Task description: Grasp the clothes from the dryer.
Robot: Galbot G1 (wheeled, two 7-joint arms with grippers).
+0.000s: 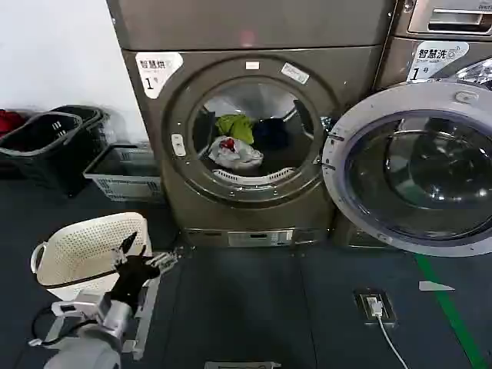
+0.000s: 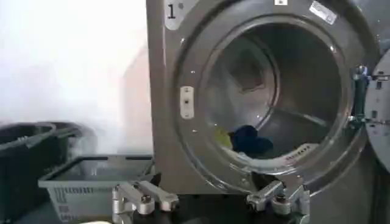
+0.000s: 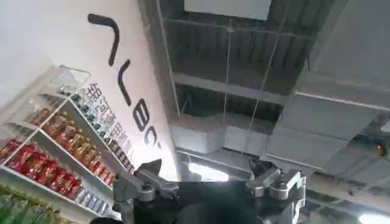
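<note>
dark floor | white basket — grey crate | black bins | possibly a socket plate

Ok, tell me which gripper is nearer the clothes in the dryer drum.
Left. The left gripper is open, low beside the white basket, facing the clothes in the dryer. The right gripper is open too, aimed up at the ceiling, away from it.

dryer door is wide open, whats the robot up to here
The robot is facing the dryer, whose door is swung open to its right. Clothes lie in the drum: a green piece, a grey-white one and something dark blue. The left gripper is open, held low over the floor by a white laundry basket, well short of the drum. Nothing is grasped yet. The right gripper is open, pointing up at the ceiling.
</note>
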